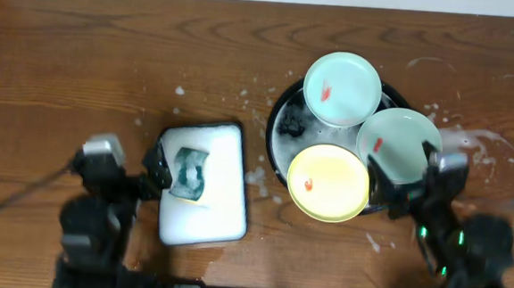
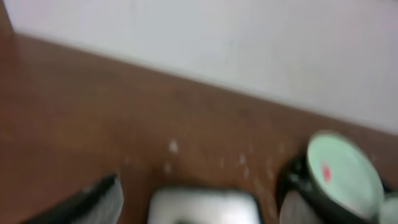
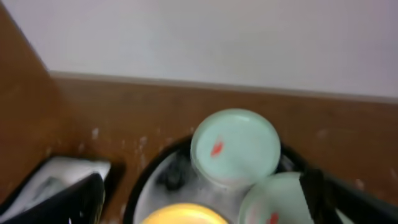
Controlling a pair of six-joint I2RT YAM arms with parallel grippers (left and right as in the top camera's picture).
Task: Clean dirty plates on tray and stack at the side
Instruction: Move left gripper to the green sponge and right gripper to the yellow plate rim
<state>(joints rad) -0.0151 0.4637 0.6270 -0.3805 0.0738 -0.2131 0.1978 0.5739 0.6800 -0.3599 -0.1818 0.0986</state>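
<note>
Blk grippers, grey wrist caps, green LEDs

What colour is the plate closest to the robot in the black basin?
The plate is pale yellow; the overhead view shows it best.

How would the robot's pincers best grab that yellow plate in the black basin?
Likely by its raised rim at the near edge, coming from the robot's side: the yellow plate lies almost flat, and that edge sits over the near wall of the black basin.
</note>
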